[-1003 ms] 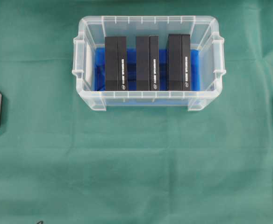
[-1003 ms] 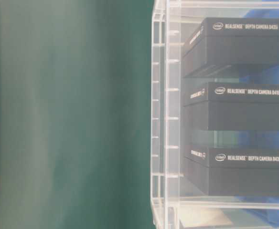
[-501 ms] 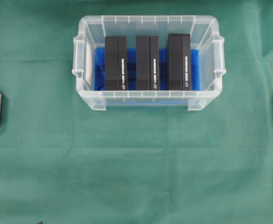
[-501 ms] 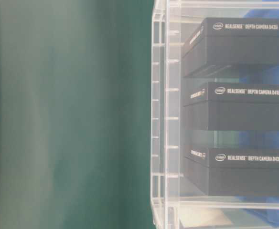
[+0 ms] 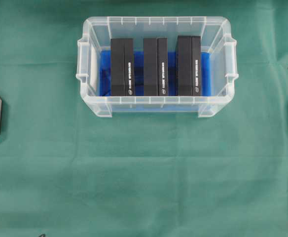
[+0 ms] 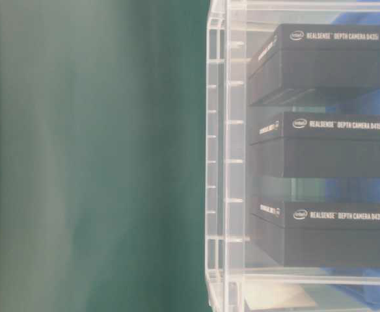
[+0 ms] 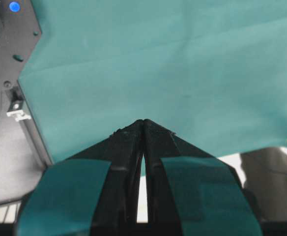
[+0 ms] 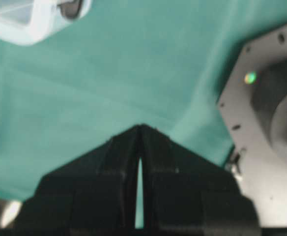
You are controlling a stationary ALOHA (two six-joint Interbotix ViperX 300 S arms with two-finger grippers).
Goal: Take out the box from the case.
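The case (image 5: 157, 111) stands on the green cloth (image 5: 144, 173) in the upper middle of the overhead view, and three black boxes stand in it side by side on the blue lining: the left box (image 5: 122, 67), the middle box (image 5: 155, 66) and the right box (image 5: 189, 65). Each box has its long axis running from the far wall to the near wall of the case, with narrow gaps between them. The left gripper (image 7: 143, 123) is clenched with nothing in it and hangs over bare cloth near its base; the right gripper (image 8: 141, 129) is also closed and empty, and only a corner of the case shows at the top left of its view. Both arms are well apart from the case, at the two edges of the overhead view, so neither is clearly nearer. The task does not say which box is meant. The table-level view shows the boxes only through the clear wall
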